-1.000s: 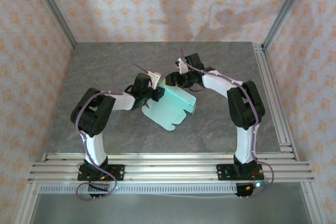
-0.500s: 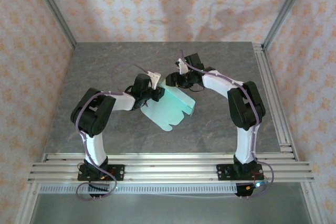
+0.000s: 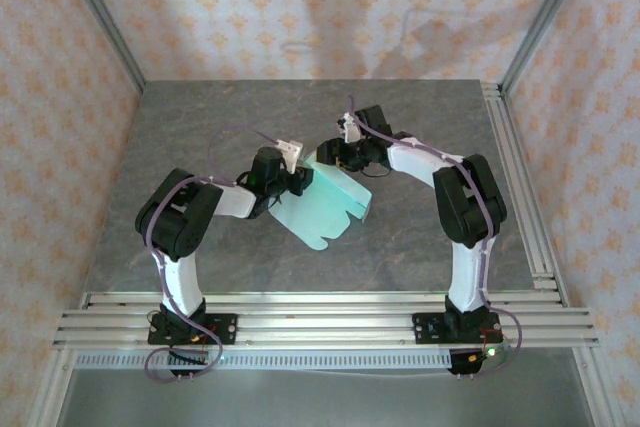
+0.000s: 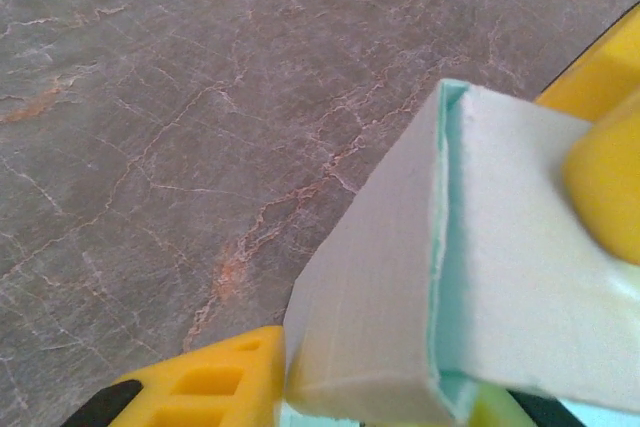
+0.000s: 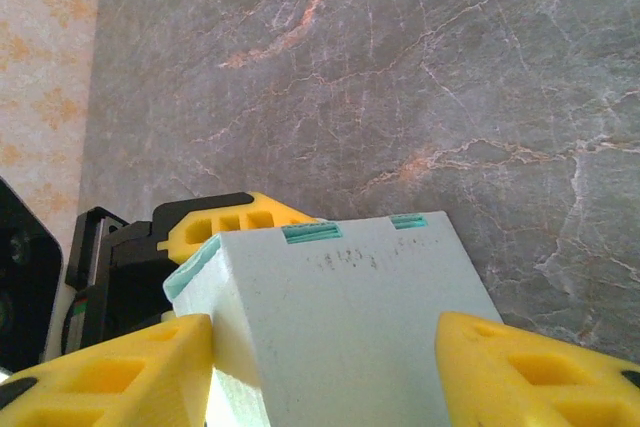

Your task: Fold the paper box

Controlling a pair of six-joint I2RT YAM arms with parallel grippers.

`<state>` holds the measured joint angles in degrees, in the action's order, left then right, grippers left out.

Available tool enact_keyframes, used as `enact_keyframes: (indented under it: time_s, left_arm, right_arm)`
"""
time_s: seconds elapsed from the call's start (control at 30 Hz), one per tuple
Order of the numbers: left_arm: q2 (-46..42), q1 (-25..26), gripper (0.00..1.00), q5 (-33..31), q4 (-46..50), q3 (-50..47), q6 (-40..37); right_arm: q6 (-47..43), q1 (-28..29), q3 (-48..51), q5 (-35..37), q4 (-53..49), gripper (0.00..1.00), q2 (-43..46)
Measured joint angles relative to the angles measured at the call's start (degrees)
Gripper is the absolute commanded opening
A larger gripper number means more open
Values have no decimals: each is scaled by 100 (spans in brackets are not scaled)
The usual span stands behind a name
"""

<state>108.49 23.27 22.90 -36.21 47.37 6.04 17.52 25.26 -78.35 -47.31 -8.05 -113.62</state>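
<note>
The paper box [image 3: 325, 209] is pale mint-green card, partly folded, lying tilted at mid-table with a flat flap spread toward the near side. My left gripper [image 3: 303, 180] is at its left far corner and my right gripper [image 3: 335, 157] at its far end. In the left wrist view the box's corner [image 4: 380, 277] sits between my left gripper [image 4: 370, 397] fingers, a yellow finger [image 4: 200, 387] against its side wall. In the right wrist view the box [image 5: 350, 327] fills the span of my right gripper [image 5: 325, 357], both pads touching its sides. The left arm's finger [image 5: 230, 222] shows behind it.
The grey marbled table [image 3: 200, 127] stretches open to the left and back. Aluminium rails run along the right edge [image 3: 515, 177] and the near edge [image 3: 320, 312]. Patterned walls enclose the space on three sides.
The left wrist has turned slightly at the box's corner. The box and the right arm have barely moved.
</note>
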Motion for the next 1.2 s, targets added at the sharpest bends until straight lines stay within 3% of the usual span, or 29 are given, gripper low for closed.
enact_keyframes:
  time_s: [0.3,1.03,1.2]
  left_arm:
    - [140,0,26,-33,-133,-52,-4]
    - [-1045,76,26,-363,-212,-1207,-7]
    - [-1038,103,25,-363,-693,-1480,-9]
  right_arm:
    - [240,-28,210,-426,304,59,-11]
    - [739,173,680,-964,708,59,127]
    - [992,208,787,-1086,890,58,129]
